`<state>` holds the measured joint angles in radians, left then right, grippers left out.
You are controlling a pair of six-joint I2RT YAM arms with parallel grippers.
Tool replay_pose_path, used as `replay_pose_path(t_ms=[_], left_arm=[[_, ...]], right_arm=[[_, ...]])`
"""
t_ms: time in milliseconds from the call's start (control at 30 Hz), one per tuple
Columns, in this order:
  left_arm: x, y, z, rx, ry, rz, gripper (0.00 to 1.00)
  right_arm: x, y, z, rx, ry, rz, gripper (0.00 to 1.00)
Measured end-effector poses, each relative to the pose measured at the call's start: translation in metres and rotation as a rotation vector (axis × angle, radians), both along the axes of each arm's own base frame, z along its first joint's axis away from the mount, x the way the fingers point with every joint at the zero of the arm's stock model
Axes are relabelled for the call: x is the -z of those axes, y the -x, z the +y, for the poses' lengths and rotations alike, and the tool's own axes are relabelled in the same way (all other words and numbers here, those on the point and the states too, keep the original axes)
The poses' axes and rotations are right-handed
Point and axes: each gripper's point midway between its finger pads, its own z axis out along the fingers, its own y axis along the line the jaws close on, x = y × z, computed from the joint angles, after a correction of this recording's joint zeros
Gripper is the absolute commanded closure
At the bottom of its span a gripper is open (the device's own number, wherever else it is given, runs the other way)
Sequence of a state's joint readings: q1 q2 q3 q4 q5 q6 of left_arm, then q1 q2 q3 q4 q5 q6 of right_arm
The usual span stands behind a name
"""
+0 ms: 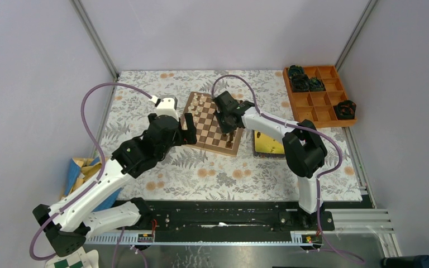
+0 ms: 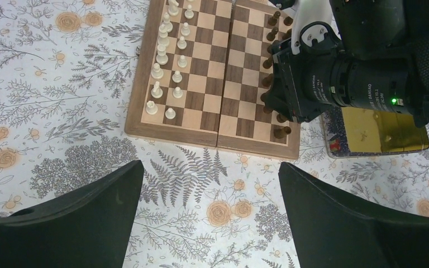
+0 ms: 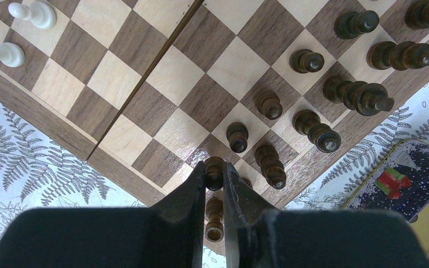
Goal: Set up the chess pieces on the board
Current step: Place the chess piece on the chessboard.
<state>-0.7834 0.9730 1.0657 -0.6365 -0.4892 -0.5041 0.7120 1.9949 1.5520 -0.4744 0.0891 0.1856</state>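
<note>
- Over the board (image 1: 208, 120) in the top view, the right gripper (image 1: 230, 133) hangs at the dark side's near corner, while the left gripper (image 1: 189, 130) sits just off the opposite edge
- Left wrist view: its fingers are spread wide and hold nothing, short of the board; cream chess pieces (image 2: 167, 67) fill two rows along one side
- Right wrist view: the jaws pinch a dark pawn (image 3: 214, 172) at the board's corner squares, beside the other dark pieces (image 3: 313, 125). This looks like the placing step; next it needs a straight descent and a release that doesn't nudge neighbours
</note>
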Motion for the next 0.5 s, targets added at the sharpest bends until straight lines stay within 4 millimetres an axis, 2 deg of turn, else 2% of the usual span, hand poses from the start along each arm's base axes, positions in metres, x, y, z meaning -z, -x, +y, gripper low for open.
replay_pose_path(t_ms=[500], left_arm=[[0.004, -0.004, 0.000, 0.003, -0.009, 0.014, 0.01]], right_arm=[[0.013, 0.003, -0.003, -0.004, 0.009, 0.000, 1.00]])
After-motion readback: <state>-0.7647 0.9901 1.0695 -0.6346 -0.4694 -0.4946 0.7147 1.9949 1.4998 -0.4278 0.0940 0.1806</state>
